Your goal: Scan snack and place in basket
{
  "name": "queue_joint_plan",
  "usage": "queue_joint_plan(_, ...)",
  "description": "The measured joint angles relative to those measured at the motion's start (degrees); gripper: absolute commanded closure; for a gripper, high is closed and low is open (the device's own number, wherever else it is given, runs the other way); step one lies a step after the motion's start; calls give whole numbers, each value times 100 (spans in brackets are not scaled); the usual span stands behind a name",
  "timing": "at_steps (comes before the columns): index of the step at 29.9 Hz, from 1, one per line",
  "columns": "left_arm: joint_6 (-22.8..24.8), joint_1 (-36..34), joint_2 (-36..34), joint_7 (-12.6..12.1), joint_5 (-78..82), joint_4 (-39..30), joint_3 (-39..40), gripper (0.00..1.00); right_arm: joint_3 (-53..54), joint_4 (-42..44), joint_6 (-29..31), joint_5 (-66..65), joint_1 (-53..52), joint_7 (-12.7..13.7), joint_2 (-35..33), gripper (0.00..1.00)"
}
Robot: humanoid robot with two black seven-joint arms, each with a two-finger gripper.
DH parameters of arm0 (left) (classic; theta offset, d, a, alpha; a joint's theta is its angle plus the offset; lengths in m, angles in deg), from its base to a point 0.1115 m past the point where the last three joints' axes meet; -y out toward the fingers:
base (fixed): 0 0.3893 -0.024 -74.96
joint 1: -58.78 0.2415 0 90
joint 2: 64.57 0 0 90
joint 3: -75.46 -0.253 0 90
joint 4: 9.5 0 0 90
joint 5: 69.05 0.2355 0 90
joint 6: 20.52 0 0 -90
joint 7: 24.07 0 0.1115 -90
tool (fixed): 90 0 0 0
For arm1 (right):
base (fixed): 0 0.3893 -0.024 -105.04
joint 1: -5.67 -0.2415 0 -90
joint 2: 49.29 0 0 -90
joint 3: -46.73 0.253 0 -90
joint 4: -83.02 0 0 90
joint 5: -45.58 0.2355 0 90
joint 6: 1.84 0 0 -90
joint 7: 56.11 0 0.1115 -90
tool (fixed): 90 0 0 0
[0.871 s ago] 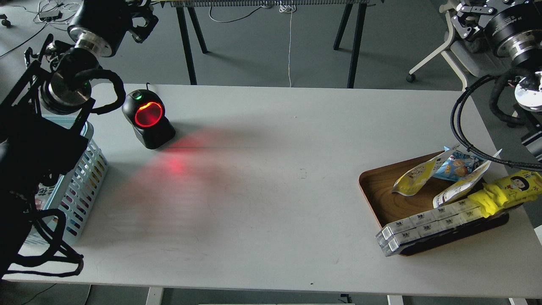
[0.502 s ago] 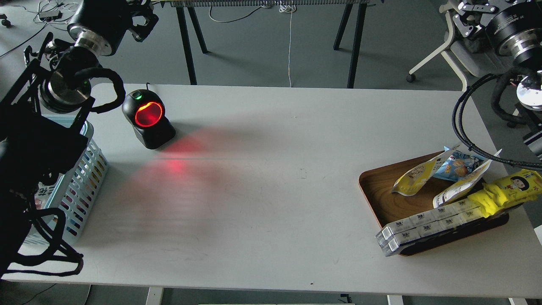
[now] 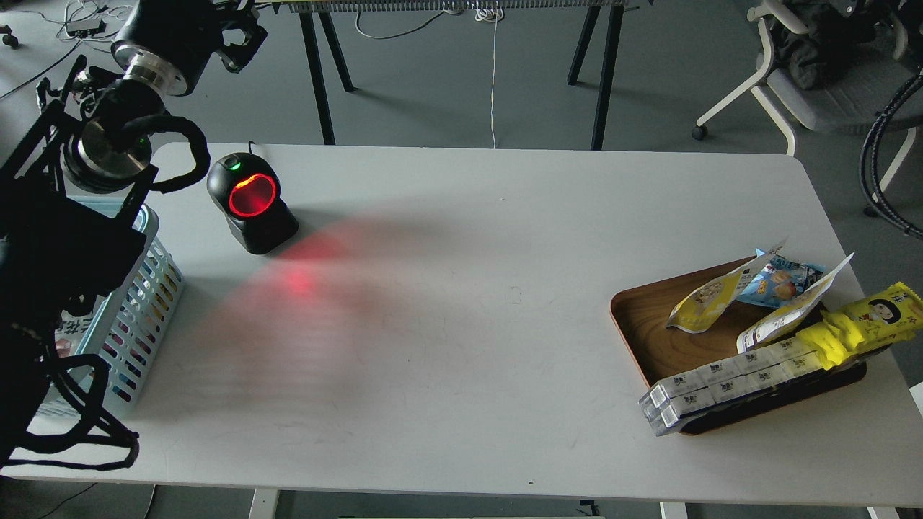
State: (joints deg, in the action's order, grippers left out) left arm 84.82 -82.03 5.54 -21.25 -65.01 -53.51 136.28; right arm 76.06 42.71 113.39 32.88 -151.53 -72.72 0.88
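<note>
snack (image 3: pixel 703 300) on wooden tray (image 3: pixel 649 328), far from left claw (image 3: pixel 234 36), claw state unclear

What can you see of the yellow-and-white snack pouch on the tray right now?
The snack is a small flexible pouch, glossy like foil or plastic film, yellow at its lower left end and white toward its upper right, with a picture of round beige pieces. It lies tilted on the brown wooden tray, near the far side, its white end raised against the blue snack bag. A second pale pouch lies just to its right. Nothing grips it; it looks sealed and uncrushed. Its dark text is too small to read.
</note>
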Motion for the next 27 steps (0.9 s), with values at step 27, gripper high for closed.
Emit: queue_joint_plan(27, 23, 18, 35, 51, 0, -21, 1, 0, -3809, -2534, -1, -5510, -2801, -1108, -1012, 1)
